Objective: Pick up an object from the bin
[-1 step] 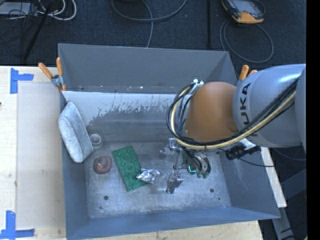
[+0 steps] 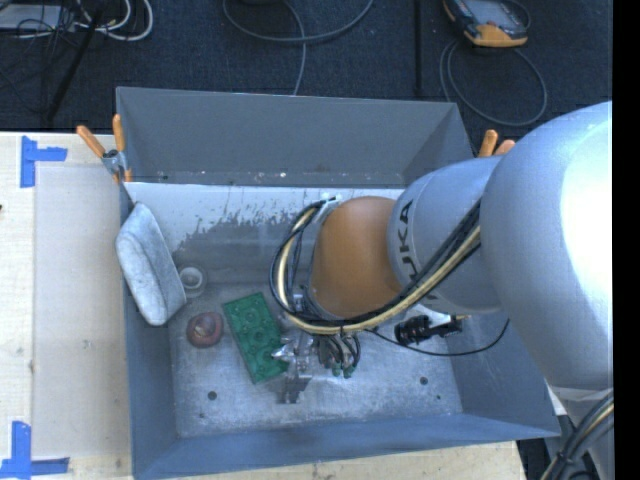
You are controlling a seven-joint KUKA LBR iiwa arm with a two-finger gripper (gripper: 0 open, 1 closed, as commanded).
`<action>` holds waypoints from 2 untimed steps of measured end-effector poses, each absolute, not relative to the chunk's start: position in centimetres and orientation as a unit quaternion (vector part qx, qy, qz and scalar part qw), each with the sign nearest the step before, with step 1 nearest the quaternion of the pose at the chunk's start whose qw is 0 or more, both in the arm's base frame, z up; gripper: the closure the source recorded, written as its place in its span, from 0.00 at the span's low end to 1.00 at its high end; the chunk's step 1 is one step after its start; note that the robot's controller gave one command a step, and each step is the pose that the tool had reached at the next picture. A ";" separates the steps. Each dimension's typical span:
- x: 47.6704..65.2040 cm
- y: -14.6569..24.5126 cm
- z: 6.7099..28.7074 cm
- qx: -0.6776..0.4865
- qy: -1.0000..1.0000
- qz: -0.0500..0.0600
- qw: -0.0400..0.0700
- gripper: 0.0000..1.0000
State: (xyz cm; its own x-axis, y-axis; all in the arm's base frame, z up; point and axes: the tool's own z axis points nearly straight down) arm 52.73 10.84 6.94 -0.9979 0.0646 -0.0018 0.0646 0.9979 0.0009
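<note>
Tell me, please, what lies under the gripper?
The gripper stands over the lower right edge of the flat green rectangular plate; anything beneath the orange wrist cover is hidden.

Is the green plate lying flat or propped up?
Flat: the green plate lies with its broad face up on the bin floor.

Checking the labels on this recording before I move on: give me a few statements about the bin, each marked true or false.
1. The claw is low in the bin, at the right edge of the green plate. True.
2. A grey pad leans against the bin's left wall. True.
3. The brown knob lies to the right of the green plate. False: it lies just left of it.
4. The grey pad lies on top of the green plate. False: the two are apart, with the brown knob between them.
</note>
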 end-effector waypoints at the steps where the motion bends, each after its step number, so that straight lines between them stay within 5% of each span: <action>1: 52.1 12.9 10.1 0.036 0.999 0.001 0.000 0.00; 2: 53.2 12.1 9.9 0.052 0.999 0.000 0.000 0.00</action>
